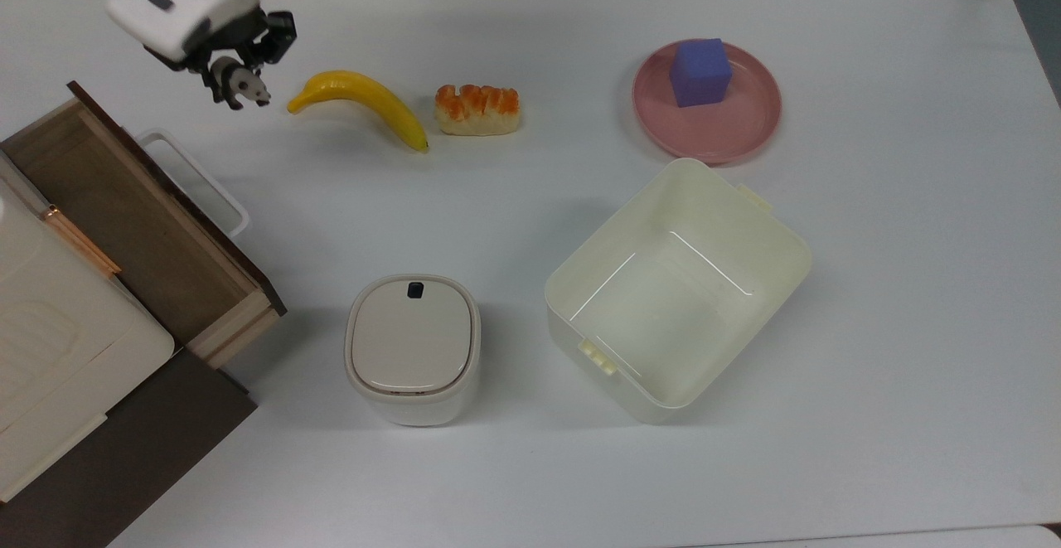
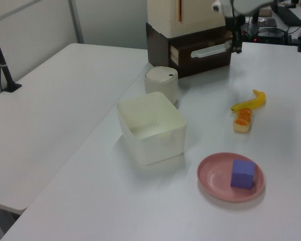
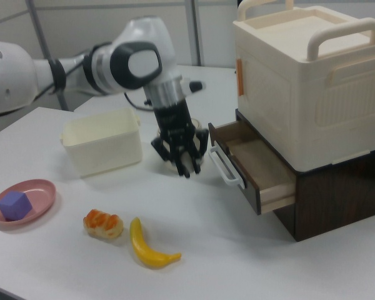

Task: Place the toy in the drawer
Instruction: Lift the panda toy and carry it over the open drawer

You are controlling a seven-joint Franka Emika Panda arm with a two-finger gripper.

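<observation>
The toy, a tiny black-and-white panda, hangs above the table with my gripper shut on it. In the top view it is left of the banana's tip and above-right of the drawer. The drawer stands pulled open, with a brown bottom, a dark front and a white loop handle, and nothing lies in it. In the right view the gripper holds the toy just left of the drawer's handle, at about the height of the drawer. In the left view the gripper hangs in front of the drawer's front.
A banana and a bread roll lie right of the gripper in the top view. A purple cube sits on a pink plate. A cream bin and a lidded white container stand mid-table. A cream box tops the drawer cabinet.
</observation>
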